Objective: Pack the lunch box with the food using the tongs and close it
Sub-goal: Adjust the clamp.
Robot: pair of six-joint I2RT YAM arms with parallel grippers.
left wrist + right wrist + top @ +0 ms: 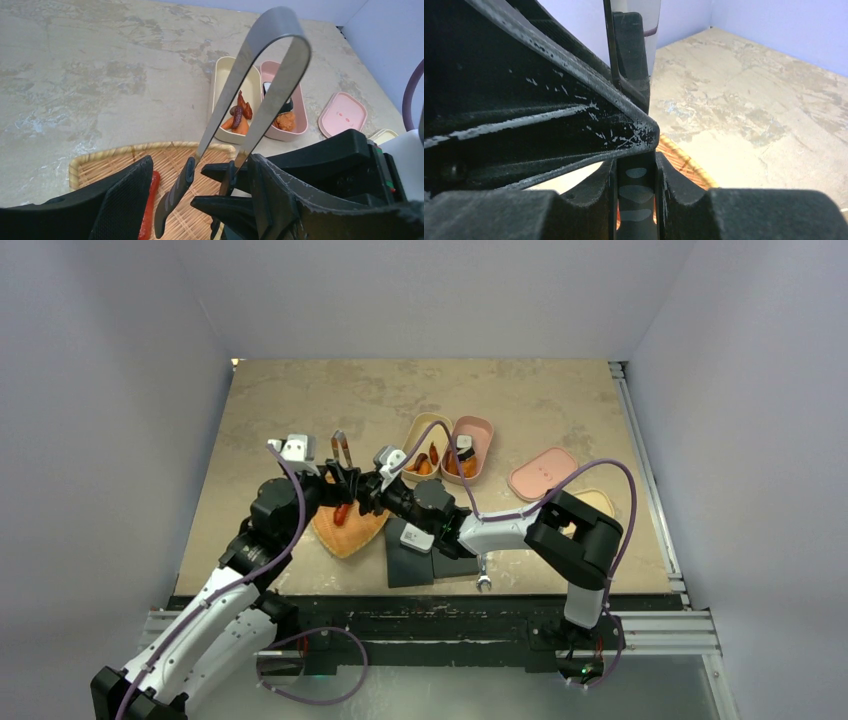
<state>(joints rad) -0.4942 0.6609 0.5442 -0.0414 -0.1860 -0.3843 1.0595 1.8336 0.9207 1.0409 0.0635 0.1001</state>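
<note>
A: Metal, bent into a tall loop: the tongs (272,75) stood upright between the fingers of the left gripper (200,161), loop above, black tips below. Was that gripper holding them?

B: No. Its fingers (125,197) stood wide, with a clear gap between the outer pad and the nearer tongs arm. The right gripper (636,175) had them. Its fingers were drawn narrow on the black handle part, close against the left's other finger.

A: One arm or both?

B: I couldn't tell, because the pinch sat too near the lens. It mattered, I judged, since only a hold across both arms lets a squeeze shut the tips.

A: So how should the left gripper get clear?

B: Straight back with its fingers wide, so neither pad brushed an arm and twisted the tongs in the right's pinch.

A: And the food?

B: A red piece (150,200) lay on the woven tray (100,160), just beside the outer finger and near the tips. More pieces (239,117) sat in the cream half of the lunch box (216,90), well beyond the fingers. The pink half (301,110) was touching it, and the pink lid (342,112) lay off to the side. I'd take the red piece slowly, with the tips barely parted.
</note>
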